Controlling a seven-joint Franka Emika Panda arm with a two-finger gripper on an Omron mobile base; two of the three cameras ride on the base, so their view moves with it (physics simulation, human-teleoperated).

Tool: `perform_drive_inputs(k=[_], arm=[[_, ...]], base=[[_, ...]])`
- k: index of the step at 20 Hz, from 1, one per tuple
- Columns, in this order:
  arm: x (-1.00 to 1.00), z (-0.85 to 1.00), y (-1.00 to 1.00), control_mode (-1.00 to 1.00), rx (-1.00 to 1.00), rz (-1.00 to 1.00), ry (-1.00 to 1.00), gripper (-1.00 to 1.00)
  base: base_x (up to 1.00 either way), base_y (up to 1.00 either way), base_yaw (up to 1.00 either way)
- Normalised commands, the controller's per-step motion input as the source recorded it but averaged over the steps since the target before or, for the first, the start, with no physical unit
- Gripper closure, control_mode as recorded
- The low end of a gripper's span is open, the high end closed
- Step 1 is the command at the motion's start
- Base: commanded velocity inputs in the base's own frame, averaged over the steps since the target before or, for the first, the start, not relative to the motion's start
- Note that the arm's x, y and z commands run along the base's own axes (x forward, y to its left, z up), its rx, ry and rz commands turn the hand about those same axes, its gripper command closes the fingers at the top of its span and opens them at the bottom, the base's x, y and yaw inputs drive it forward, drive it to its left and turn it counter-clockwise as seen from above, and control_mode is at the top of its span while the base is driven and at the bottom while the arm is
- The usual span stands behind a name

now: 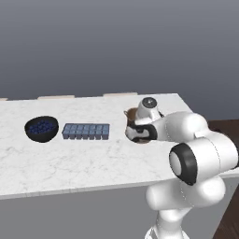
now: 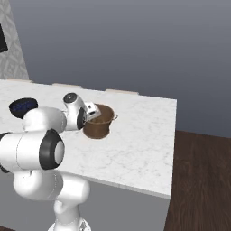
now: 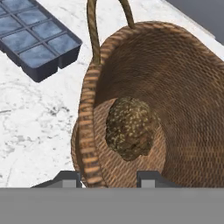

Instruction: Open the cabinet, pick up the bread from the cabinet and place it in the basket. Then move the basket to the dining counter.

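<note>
Hand view: the hand straddles the round brown woven basket's rim, fingers open on either side of it; the rough brown bread lump lies inside, near the white marble desk's far edge.

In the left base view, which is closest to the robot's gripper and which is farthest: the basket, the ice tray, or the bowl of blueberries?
1. The basket: right at the gripper, whose fingers sit either side of its rim.
2. The ice tray: next along the counter, to the basket's left.
3. The bowl of blueberries: farthest, beyond the tray toward the left end.
</note>
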Motion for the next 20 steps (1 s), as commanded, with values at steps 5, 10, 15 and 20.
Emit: perform_drive_inputs(k=[5, 10, 15, 20], arm=[[0.56, -0.61, 0.06, -1.0, 0.0, -0.05, 0.09, 1.0], [0.0, -0.63, 0.0, -1.0, 0.0, -0.05, 0.0, 1.0], [0.17, -0.37, 0.0, -1.0, 0.0, -0.05, 0.03, -1.0], [-0.09, -0.04, -0.01, -1.0, 0.0, 0.0, 0.01, -1.0]], base=[[0.0, 0.0, 0.0], [0.0, 0.0, 0.0], [0.0, 0.0, 0.0], [0.0, 0.0, 0.0]])
